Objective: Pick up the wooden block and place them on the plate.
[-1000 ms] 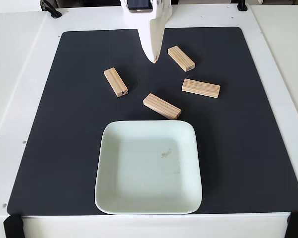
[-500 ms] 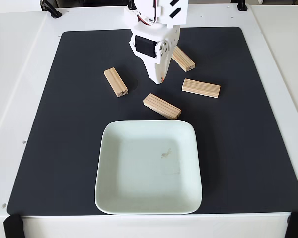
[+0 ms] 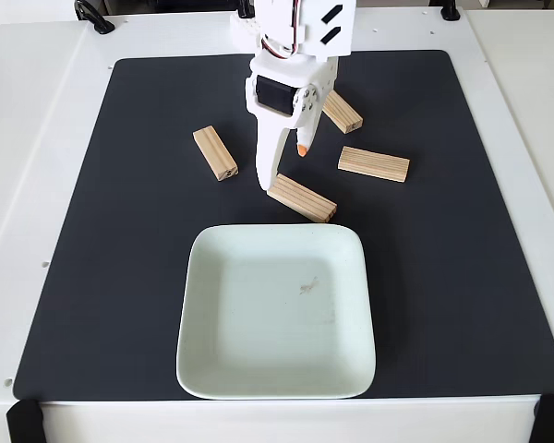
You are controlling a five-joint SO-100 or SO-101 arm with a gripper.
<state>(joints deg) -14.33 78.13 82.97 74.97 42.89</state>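
Note:
Several light wooden blocks lie on the black mat in the fixed view: one at the left (image 3: 215,152), one in the middle (image 3: 302,197) just above the plate, one at the right (image 3: 374,163), and one (image 3: 343,112) partly behind the arm. The pale mint square plate (image 3: 206,355) sits empty at the mat's front. My white gripper (image 3: 283,167) hangs open over the mat, its long finger tip (image 3: 261,181) down by the left end of the middle block and the orange-tipped finger (image 3: 302,148) higher up. Nothing is held.
The black mat (image 3: 462,277) covers most of the white table (image 3: 23,185). Black cable ends sit at the table's far corners, and black clamps at the front corners. Open mat lies to the left and right of the plate.
The gripper came forward and down from the far edge toward the middle block, and its fingers spread apart from shut to open.

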